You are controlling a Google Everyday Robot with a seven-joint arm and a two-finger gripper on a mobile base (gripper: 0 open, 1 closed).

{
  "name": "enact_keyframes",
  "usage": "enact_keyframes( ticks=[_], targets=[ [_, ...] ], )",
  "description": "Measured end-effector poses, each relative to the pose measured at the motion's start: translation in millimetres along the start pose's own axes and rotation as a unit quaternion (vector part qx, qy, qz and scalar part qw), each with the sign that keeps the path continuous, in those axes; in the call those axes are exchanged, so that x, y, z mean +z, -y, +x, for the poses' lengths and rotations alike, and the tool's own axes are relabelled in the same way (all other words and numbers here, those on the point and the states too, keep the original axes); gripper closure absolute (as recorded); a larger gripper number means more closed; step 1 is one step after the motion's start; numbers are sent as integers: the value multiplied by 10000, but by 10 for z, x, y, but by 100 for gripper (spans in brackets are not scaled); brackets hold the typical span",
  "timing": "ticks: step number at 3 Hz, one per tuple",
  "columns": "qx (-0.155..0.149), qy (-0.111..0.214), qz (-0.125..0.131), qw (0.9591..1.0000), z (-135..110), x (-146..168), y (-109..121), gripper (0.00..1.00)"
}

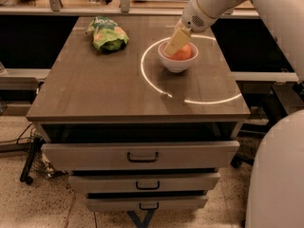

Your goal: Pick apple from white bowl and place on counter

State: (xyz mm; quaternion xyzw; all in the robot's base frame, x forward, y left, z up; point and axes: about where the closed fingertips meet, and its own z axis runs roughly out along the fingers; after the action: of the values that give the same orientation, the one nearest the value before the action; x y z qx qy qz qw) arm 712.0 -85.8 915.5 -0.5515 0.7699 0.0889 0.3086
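Observation:
The red-orange apple [184, 53] lies in the white bowl [176, 65], which stands on the grey-brown counter [104, 89] at the back right, inside the glowing white ring [190, 101]. My gripper [174, 45] comes down from the upper right on the white arm [209, 6]. Its yellowish tip is at the bowl's left rim, right against the apple's left side and covering part of it.
A green snack bag [108, 34] lies at the counter's back left. The cabinet's three handled drawers [142, 156] face me, the top one slightly pulled out. A shelf edge runs behind the counter. My white body [278, 175] fills the lower right.

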Motion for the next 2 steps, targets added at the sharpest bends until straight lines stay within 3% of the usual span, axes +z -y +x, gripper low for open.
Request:
enact_keyframes(
  ticks=[1, 2],
  targets=[
    [33, -30, 5, 10000, 55, 7, 11, 26],
    [71, -70, -5, 10000, 120, 23, 11, 40]
  ],
)
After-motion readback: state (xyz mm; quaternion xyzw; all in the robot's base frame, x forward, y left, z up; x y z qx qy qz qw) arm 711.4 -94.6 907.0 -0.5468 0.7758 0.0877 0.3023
